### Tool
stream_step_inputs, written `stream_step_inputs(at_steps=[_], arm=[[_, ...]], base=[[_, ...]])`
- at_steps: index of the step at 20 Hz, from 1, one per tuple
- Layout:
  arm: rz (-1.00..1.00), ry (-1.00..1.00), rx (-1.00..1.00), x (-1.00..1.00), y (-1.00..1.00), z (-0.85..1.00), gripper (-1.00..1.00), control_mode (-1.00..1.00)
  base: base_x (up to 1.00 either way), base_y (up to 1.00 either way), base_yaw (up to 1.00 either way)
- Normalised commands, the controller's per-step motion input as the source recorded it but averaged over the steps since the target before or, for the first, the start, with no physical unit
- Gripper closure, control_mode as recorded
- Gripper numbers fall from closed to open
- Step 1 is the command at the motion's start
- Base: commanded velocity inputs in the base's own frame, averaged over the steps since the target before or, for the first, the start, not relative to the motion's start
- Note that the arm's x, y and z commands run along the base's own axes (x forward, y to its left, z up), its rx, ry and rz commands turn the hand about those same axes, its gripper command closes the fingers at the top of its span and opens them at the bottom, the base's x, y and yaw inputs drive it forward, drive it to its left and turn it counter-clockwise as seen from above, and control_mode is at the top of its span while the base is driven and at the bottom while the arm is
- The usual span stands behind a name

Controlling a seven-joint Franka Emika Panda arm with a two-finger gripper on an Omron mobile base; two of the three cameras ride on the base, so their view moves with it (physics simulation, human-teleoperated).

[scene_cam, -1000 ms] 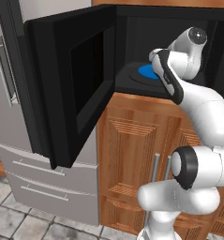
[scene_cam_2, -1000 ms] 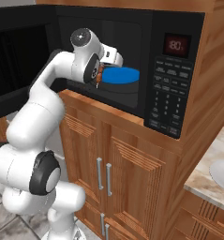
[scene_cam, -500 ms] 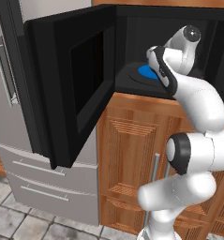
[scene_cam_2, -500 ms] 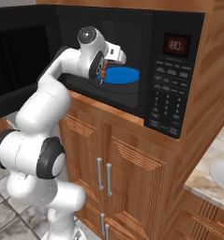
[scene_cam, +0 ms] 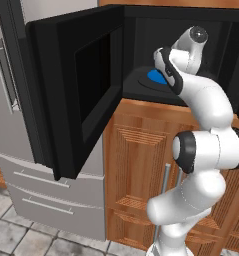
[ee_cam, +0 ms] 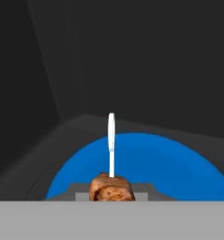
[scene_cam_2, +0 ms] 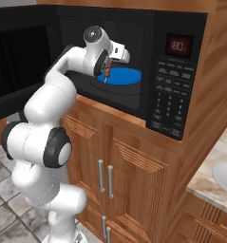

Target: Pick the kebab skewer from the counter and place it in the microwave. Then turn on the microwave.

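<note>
Left base view looks from behind the arm's left, forward and down, past the open door into the microwave (scene_cam: 141,60). Right base view faces the same cavity from the other side, button panel close by. Both share the blue plate (scene_cam_2: 122,76). Hand view sits inside, very near that plate (ee_cam: 179,173).

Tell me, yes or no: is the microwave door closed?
No: in the left base view the microwave door is swung wide open, and the gripper holds the kebab skewer inside over the blue plate.
</note>
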Motion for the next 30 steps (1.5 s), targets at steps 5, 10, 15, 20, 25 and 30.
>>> stream_step_inputs(at_steps=[5, 10, 15, 20, 25, 30], arm=[[0.0, 0.0, 0.0, 0.34, -0.05, -0.19, 1.0, -1.0], [0.0, 0.0, 0.0, 0.38, -0.08, -0.13, 1.0, -1.0], [0.0, 0.0, 0.0, 0.38, -0.06, -0.08, 1.0, -1.0], [0.0, 0.03, 0.0, 0.18, 0.0, 0.0, 1.0, -1.0], [0.0, 0.03, 0.0, 0.02, 0.0, 0.0, -1.0, -1.0], [0.0, 0.01, 0.0, 0.0, 0.0, 0.0, -1.0, -1.0]], base=[[0.0, 0.0, 0.0], [0.0, 0.0, 0.0], [0.0, 0.0, 0.0], [0.0, 0.0, 0.0], [0.0, 0.0, 0.0], [0.0, 0.0, 0.0]])
